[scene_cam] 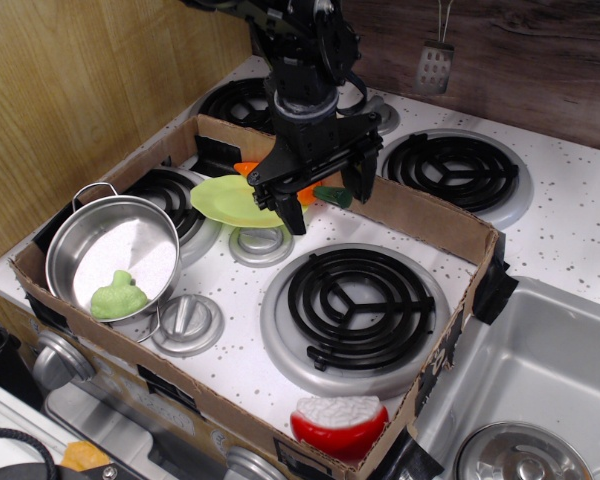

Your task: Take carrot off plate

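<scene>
no readable text or labels anywhere.

Wood-panel wall (80, 90) beside stovetop (570, 230)

Arm reaching down from the top of the frame, fingers spread.

The black arm is seen entering at upper centre and pointing steeply downward. The gripper (326, 194) is held just left of centre in the upper half, its two dark fingers (291, 207) parted wide, nothing seen clamped between them.
</scene>
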Controlling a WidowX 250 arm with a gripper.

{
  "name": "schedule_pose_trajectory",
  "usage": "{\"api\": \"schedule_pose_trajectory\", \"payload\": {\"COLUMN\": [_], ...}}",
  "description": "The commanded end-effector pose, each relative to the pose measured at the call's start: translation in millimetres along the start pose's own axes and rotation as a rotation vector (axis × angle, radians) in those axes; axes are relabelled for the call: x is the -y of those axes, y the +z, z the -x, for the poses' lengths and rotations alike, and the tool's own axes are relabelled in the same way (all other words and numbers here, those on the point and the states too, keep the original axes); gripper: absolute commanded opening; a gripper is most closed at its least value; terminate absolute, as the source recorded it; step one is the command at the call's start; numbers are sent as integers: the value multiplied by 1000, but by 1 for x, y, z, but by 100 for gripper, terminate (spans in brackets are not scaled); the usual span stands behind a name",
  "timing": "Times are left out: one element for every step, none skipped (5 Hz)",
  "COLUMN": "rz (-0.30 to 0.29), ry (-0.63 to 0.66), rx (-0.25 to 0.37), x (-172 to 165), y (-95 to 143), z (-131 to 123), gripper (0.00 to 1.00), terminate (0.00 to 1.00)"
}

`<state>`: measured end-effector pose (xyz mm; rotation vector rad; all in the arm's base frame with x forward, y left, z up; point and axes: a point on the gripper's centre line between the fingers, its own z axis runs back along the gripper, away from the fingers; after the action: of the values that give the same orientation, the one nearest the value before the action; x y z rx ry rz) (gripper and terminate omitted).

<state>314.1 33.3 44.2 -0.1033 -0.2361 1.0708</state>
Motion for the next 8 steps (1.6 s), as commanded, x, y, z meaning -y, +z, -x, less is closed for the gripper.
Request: {"api": "schedule_pose_trajectory", "payload": {"rz": [84,115,111,92,83,88,102,68], "ry": [57,62,66,65,66,79,92,121], "rx": [38,15,-34,-70,-76,-62,-52,-38], "x": [6,7,9,7,7,9,15,21], "y": [10,-2,-13,-23,-27,-27,-28,-33], "z": [-18,-20,-20,-18,-17,-15,-11,-7], "gripper": [100,100,100,100,100,100,100,100], "terminate": [0,0,0,0,0,0,0,0]}}
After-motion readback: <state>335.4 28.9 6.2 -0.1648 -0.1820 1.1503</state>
